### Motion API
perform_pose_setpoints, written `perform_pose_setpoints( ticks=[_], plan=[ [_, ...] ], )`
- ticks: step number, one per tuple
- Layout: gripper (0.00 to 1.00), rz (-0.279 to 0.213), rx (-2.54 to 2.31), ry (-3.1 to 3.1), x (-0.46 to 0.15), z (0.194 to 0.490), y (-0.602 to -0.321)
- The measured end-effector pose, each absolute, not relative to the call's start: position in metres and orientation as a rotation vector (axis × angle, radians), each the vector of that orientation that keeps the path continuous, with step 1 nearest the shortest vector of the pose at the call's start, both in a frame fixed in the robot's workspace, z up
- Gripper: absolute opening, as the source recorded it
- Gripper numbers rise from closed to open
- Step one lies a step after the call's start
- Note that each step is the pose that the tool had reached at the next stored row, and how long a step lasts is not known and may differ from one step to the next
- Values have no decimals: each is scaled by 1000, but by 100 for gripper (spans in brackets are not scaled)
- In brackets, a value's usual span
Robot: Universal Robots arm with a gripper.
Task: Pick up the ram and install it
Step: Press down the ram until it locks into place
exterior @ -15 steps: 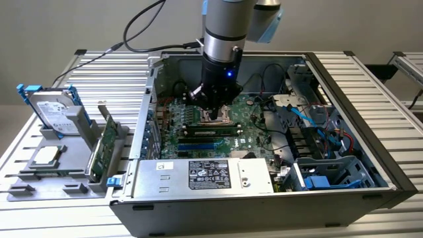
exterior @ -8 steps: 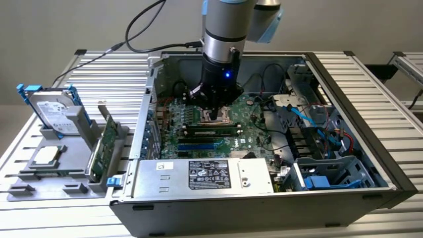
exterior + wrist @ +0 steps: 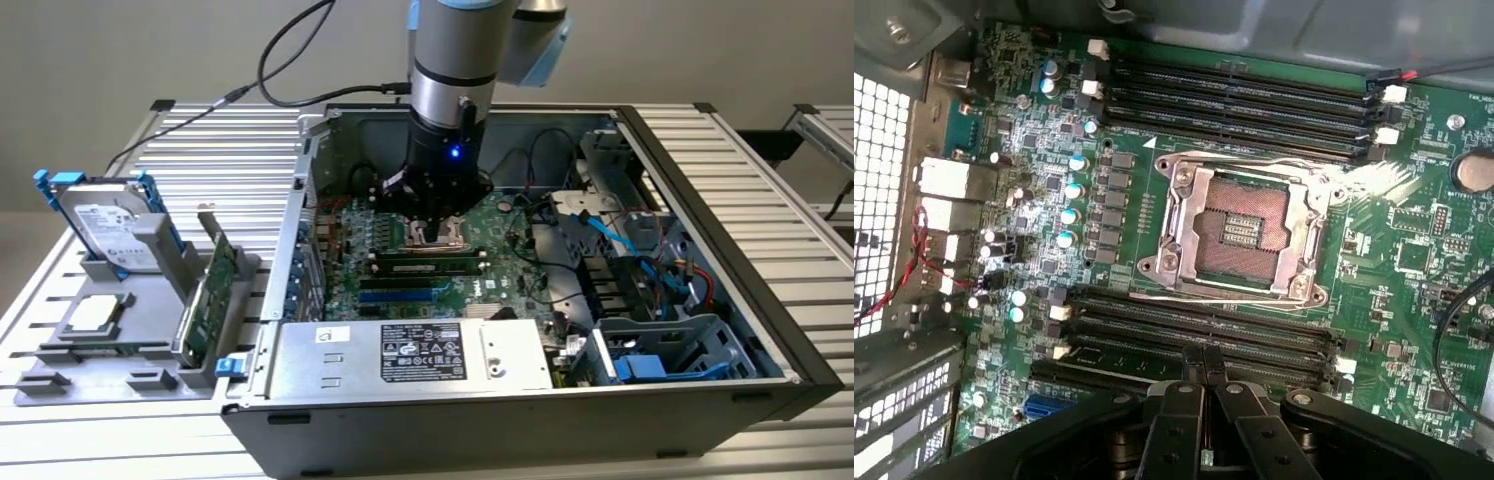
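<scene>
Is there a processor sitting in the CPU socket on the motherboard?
No, in the wrist view the CPU socket on the motherboard lies open with its bare contact field showing inside the metal frame.

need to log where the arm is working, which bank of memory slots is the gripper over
The gripper, shut, sits over the memory slot bank on its own side of the empty CPU socket. The other memory slot bank lies across the socket, clear of the fingers.
</scene>
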State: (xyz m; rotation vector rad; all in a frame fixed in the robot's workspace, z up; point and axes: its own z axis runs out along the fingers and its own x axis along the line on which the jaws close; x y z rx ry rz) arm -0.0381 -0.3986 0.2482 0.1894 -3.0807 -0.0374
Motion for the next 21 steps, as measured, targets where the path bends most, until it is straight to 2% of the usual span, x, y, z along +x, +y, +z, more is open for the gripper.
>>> perform_pose_setpoints(
  ticks=[8, 21],
  plan=[
    [11, -41, 49, -3087, -38, 248, -399],
    [11, -52, 16, -3088, -38, 257, -418]
  ],
)
